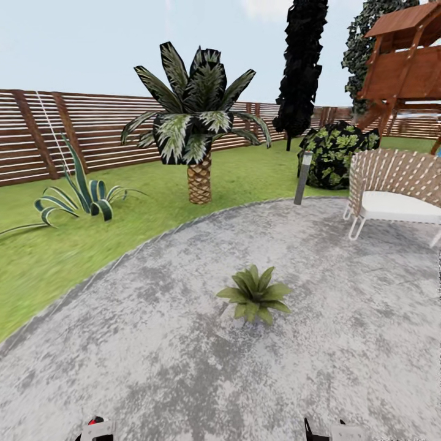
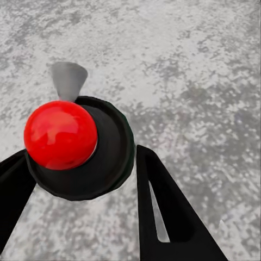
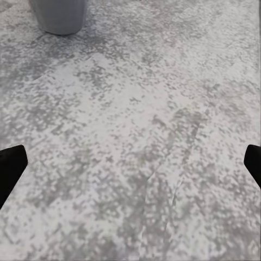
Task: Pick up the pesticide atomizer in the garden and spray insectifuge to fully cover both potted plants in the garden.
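Potted plant [image 1: 255, 294] upright mid-patio [image 1: 153, 367], leaves splaying outward all round.

Flat, bright daylight with soft shadows, coarse grainy rendering on the patio [image 1: 153, 367], and wide-angle bending at edges.

I am viewing one potted plant [image 1: 255, 294] sitting on the patio [image 1: 153, 355], ahead of me. Behind it, a palm [image 1: 197, 128] is standing on the lawn [image 1: 49, 257]; an agave [image 1: 82, 193] is lying left, a chair [image 1: 395, 193] right.
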### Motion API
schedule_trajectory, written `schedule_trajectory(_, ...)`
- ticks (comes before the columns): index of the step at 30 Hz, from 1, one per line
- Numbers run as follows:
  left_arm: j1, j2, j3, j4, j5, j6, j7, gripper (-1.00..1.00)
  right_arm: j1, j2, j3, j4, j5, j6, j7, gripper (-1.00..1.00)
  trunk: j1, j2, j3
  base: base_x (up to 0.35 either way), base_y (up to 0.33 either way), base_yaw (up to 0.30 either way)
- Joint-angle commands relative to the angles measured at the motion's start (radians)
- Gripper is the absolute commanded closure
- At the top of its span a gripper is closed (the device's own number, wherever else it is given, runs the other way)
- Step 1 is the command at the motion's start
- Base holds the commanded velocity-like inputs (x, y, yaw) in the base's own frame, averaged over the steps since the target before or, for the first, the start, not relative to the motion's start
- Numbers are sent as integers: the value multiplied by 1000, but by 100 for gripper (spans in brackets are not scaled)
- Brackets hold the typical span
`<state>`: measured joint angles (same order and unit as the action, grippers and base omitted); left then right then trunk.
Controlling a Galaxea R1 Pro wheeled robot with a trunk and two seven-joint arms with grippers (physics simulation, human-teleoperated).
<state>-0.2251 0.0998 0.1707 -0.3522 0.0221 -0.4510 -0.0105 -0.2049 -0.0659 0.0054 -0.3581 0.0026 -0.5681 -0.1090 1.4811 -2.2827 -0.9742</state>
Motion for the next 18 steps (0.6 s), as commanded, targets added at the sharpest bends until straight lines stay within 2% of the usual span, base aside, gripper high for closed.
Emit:
schedule_trajectory(1,0,0,1,1,2,-3,-1,100,-1,0,1,1,0,-3,-3,-100,0,0,0,141,298,-237)
schedule_trajectory(16,0,0,1,2,1,-3,-1,100,-1,0,1,1,0,-3,-3,-100,0,0,9,115,299,-239)
schedule_trajectory(18,0,0,1,2,1,-3,0,100,-1,0,1,1,0,-3,-3,-100,0,0,10,68,134,-239)
